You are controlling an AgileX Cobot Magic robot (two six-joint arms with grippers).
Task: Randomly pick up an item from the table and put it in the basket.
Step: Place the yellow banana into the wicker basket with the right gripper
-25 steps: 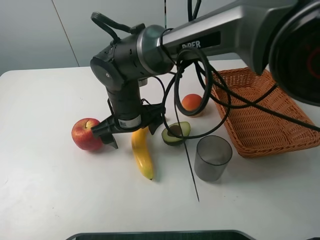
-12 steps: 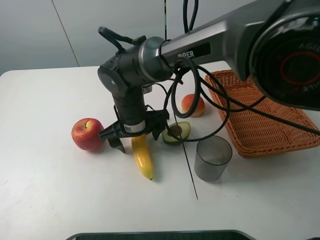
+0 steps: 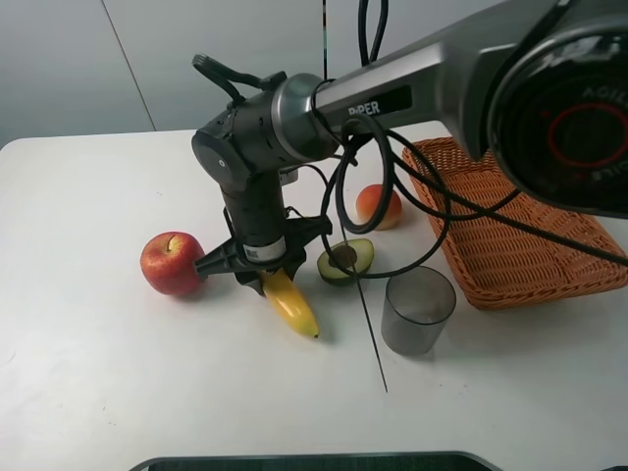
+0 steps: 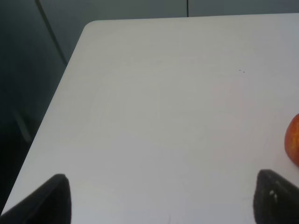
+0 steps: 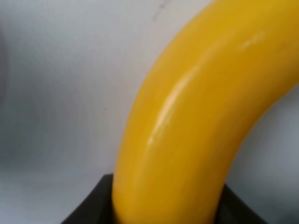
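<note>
The yellow banana [image 3: 292, 304] lies between the red apple [image 3: 171, 263] and the halved avocado [image 3: 345, 260] on the white table [image 3: 98, 343]. My right gripper [image 3: 263, 275] reaches across from the right and is shut on the banana's upper end. The right wrist view is filled by the banana [image 5: 187, 116] between the dark fingers [image 5: 93, 205]. The wicker basket [image 3: 510, 226] stands at the right, empty. My left gripper [image 4: 163, 198] is open over bare table, and the apple's edge [image 4: 293, 144] shows beside it.
A grey translucent cup [image 3: 418, 309] stands in front of the basket's near corner. An orange fruit [image 3: 378, 206] sits behind the avocado. Black cables [image 3: 392, 196] loop from the right arm, and a thin dark line [image 3: 373, 334] hangs beside the cup.
My right gripper has dropped onto the banana and closed on it. The banana's free end has swung to the right, toward the cup.
</note>
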